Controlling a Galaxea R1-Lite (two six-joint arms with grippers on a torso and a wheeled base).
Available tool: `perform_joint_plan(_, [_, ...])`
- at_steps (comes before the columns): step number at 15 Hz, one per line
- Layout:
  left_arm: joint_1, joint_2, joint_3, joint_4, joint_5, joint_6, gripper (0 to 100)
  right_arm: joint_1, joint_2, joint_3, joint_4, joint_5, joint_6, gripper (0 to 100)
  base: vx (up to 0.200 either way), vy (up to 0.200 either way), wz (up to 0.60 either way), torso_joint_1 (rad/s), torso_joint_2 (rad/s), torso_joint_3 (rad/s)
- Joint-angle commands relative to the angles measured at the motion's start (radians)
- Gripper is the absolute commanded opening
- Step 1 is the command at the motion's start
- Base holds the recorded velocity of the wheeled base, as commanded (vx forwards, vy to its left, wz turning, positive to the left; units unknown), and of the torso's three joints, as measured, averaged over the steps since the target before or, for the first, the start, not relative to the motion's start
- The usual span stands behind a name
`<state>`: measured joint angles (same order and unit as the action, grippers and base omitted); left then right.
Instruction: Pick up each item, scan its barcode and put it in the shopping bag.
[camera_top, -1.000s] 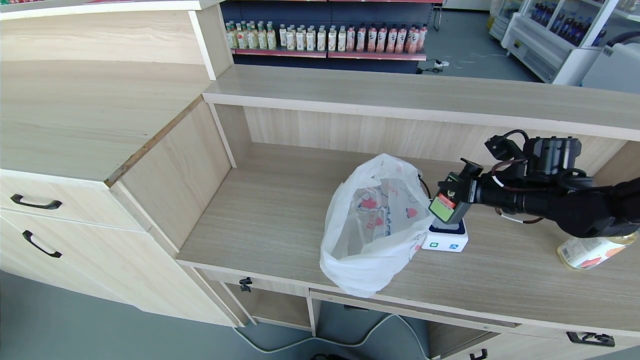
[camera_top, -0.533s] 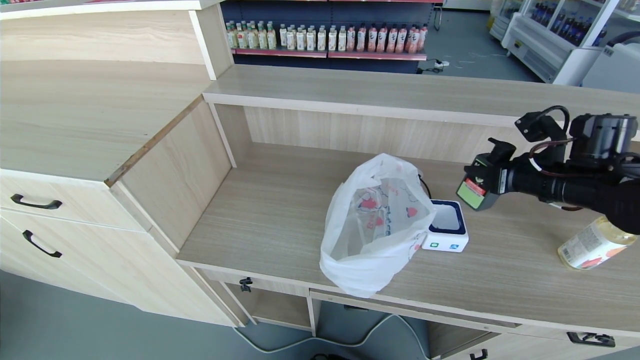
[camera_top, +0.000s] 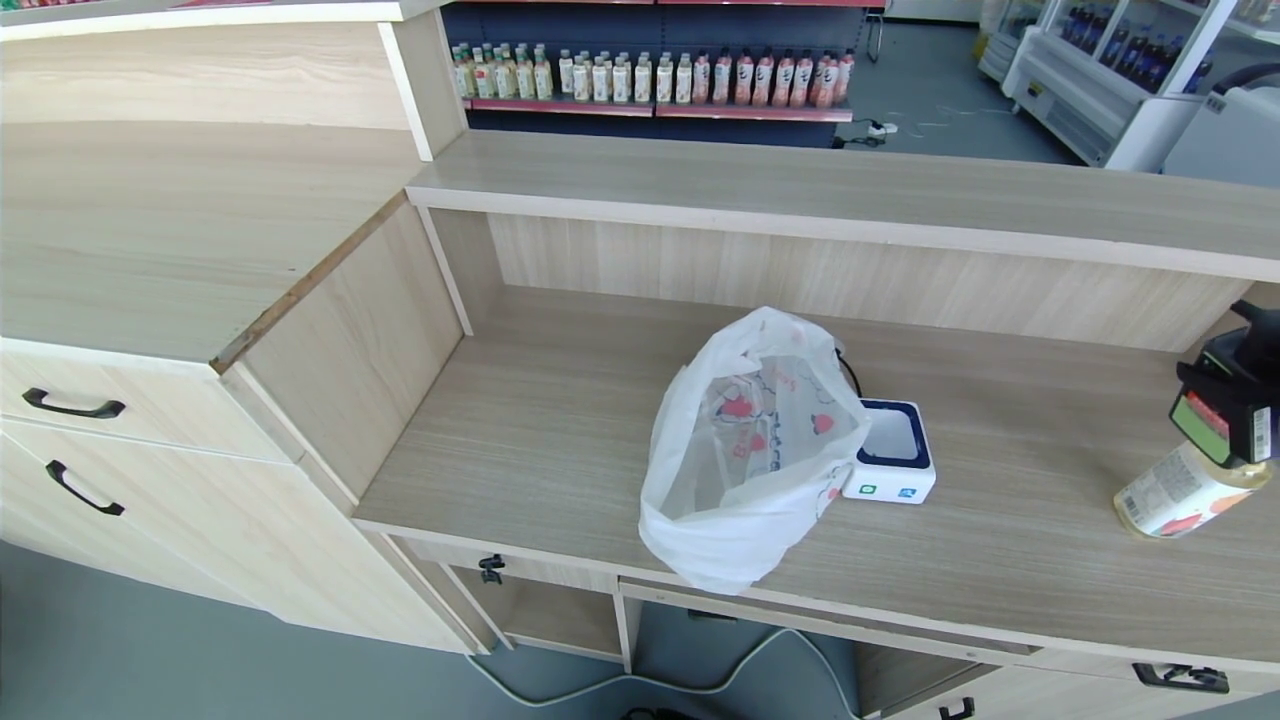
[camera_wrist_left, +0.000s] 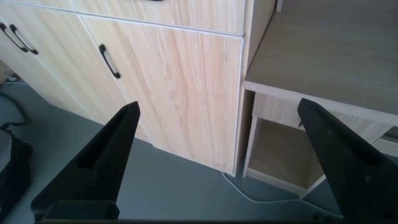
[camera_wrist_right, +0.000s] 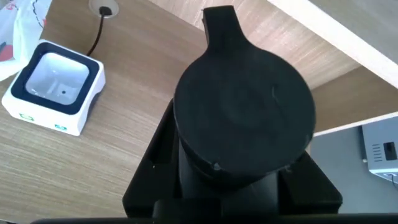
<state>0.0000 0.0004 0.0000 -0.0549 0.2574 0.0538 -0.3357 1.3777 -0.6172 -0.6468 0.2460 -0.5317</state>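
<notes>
Left end effector (camera_wrist_left: 217, 112) with fingers (camera_wrist_left: 93, 168) spread wide; right end effector (camera_wrist_right: 230, 183) tight around a black-lidded container (camera_wrist_right: 242, 118).

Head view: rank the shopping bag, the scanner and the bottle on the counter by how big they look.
1. shopping bag, clearly largest.
2-3. scanner and bottle look about alike; the bottle is partly behind the held container, so no firm order.

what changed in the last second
The black container was carried from just above the scanner off to the robot's right, and is now near the bottle. The shopping bag, scanner and bottle stayed put.
</notes>
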Motion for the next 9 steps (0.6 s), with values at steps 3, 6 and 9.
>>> perform_joint_plan(3, [-0.002,0.0,0.0,0.0,0.0,0.0,100,0.017,-0.034,0.129,-0.085,-0.005,-0.016,0,0.0,0.0,0.0,0.0,0.0,0.0])
perform_joint_plan(6, [0.0,0.0,0.0,0.0,0.0,0.0,100,0.017,-0.04,0.163,-0.171,-0.005,-0.056,0,0.0,0.0,0.0,0.0,0.0,0.0])
perform_joint_plan(9, [0.0,0.0,0.0,0.0,0.0,0.0,100,0.018,-0.069,0.163,-0.195,-0.001,-0.045,0,0.0,0.0,0.0,0.0,0.0,0.0])
